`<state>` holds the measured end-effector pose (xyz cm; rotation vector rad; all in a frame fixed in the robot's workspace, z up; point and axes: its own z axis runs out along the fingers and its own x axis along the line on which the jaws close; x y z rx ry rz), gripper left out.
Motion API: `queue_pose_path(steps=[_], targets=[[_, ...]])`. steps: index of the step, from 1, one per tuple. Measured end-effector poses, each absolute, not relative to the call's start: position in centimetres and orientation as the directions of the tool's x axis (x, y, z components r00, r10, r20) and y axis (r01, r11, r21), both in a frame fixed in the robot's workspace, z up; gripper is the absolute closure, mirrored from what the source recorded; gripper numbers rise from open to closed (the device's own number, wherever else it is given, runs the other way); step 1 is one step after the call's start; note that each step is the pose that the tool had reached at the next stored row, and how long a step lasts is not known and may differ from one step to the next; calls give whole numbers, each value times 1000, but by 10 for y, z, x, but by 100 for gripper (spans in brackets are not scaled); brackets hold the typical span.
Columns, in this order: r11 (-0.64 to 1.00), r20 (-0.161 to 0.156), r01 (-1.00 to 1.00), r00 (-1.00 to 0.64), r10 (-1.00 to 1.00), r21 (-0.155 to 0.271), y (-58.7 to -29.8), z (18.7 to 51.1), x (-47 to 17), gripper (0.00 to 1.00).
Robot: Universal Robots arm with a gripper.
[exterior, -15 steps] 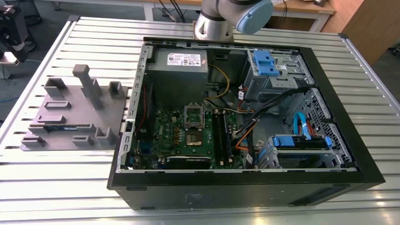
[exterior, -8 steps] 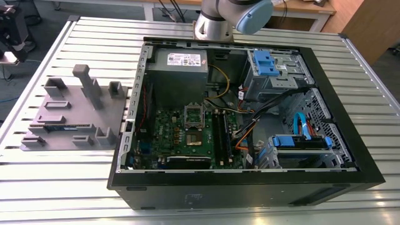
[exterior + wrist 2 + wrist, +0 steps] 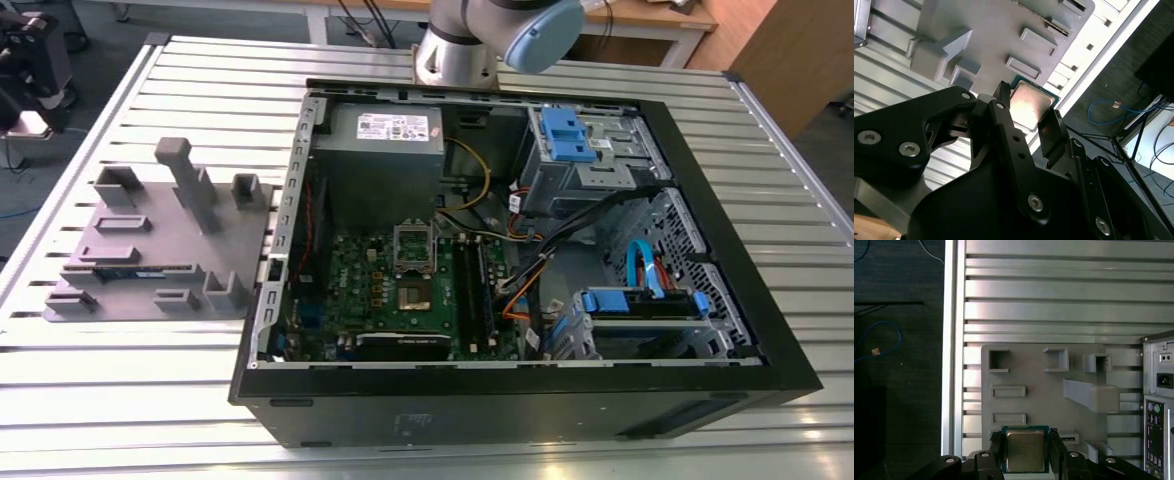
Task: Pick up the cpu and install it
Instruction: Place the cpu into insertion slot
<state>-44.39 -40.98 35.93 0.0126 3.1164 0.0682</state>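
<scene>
In both wrist views the cpu [image 3: 1025,450] [image 3: 1030,104], a flat square chip with a shiny metal top and a thin green rim, sits between my two black fingers. My gripper [image 3: 1026,452] [image 3: 1029,120] is shut on it, one finger on each of two opposite edges. The chip hangs well above the grey fixture plate [image 3: 1044,390] [image 3: 989,30], over the plate's edge. In the exterior view that plate [image 3: 160,240] lies on the slatted table at the left. Beside it stands the open computer case [image 3: 534,390], with the motherboard socket [image 3: 415,293] and its raised metal frame [image 3: 415,240].
Raised blocks and posts [image 3: 180,165] stand on the fixture plate. Inside the case are a power supply [image 3: 387,130], blue drive cages [image 3: 581,135], loose cables [image 3: 534,270] and a memory stick [image 3: 477,290] beside the socket. The table edge [image 3: 949,365] drops to a dark floor.
</scene>
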Motion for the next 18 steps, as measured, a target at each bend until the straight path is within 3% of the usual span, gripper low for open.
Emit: queue_pose_path(steps=[18], targets=[[999, -24, 8, -1000, 9, 44, -410, 359, -422, 53]])
